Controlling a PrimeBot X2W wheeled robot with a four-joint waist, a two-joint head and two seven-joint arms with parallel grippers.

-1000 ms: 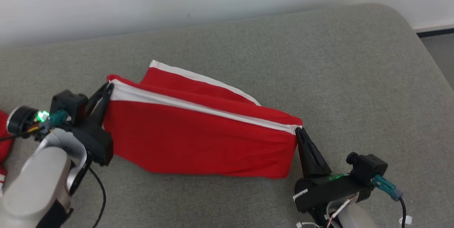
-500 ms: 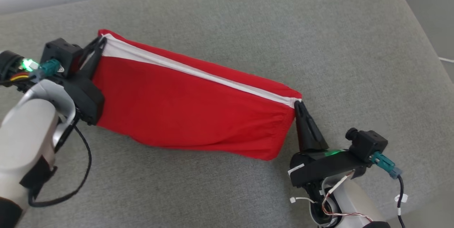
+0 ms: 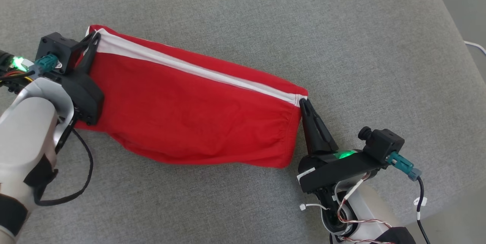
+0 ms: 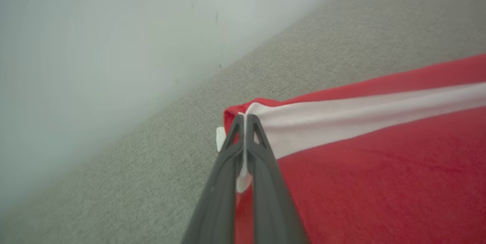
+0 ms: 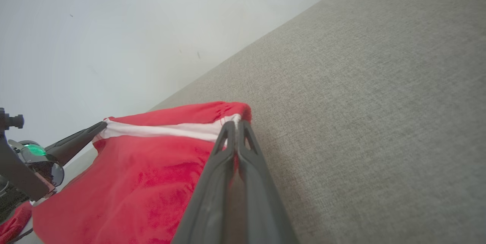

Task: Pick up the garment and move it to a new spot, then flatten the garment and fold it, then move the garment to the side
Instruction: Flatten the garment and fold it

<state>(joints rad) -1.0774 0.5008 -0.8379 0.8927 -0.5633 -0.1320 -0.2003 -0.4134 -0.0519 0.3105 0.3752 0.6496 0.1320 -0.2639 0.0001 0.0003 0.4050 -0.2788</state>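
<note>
— Grey cushion [image 3: 341, 27] below; where lies the garment [image 3: 190, 122]?
— We find it hung lengthwise, left to right, with the left fingers [image 3: 89, 52] and right fingers [image 3: 313, 126] each clamped on an upper corner.

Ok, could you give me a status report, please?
Both shut on corners: left gripper, right gripper. Stretched between them, red white-striped cloth garment. Nothing in the way.
</note>
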